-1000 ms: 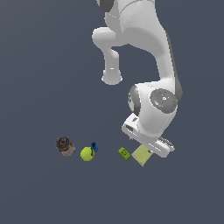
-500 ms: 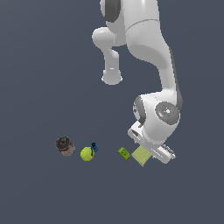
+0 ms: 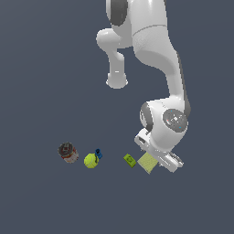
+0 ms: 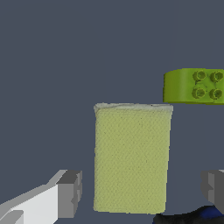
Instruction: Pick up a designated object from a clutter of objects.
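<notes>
One pale pad (image 4: 131, 158) lay between the spread claw (image 4: 142, 192) fingers (image 4: 70, 193), beside one green block (image 4: 194, 85), one ball (image 3: 90, 160) and one can (image 3: 67, 152).

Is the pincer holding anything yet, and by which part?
Nothing held. The pincer is open, its fingers straddling the pale pad with gaps on both sides.

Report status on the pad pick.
Gripper open, fingers either side of pad, not closed. Pad flat on floor. Green block close beside pad, clear of fingers.
</notes>
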### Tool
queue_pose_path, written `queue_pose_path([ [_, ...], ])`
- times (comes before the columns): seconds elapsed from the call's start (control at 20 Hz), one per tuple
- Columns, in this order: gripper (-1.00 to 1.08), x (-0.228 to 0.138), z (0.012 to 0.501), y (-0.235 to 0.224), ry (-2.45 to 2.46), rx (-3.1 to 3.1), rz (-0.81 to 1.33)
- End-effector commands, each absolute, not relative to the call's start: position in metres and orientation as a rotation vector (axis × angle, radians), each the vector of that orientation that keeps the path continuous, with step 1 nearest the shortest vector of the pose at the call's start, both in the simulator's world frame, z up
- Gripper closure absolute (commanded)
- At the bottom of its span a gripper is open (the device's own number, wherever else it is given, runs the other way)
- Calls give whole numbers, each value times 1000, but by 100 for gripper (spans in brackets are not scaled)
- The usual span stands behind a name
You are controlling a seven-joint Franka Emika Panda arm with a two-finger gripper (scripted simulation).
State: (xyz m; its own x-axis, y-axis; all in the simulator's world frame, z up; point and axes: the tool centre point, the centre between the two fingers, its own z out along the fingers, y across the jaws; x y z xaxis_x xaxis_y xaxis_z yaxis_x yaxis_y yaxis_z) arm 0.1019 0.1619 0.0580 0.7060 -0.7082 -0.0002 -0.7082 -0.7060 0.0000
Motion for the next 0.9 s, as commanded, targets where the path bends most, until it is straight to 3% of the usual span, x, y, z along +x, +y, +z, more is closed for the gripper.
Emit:
queue_pose_path([
  [0.0,-92,102,52,162,1205,-2902,1],
  [0.65,-92,102,10,162,1210,-2899,0],
  [0.7,108,102,10,162,1210,-2899,0],
  [0.85,108,102,10,162,1210,-2899,0],
])
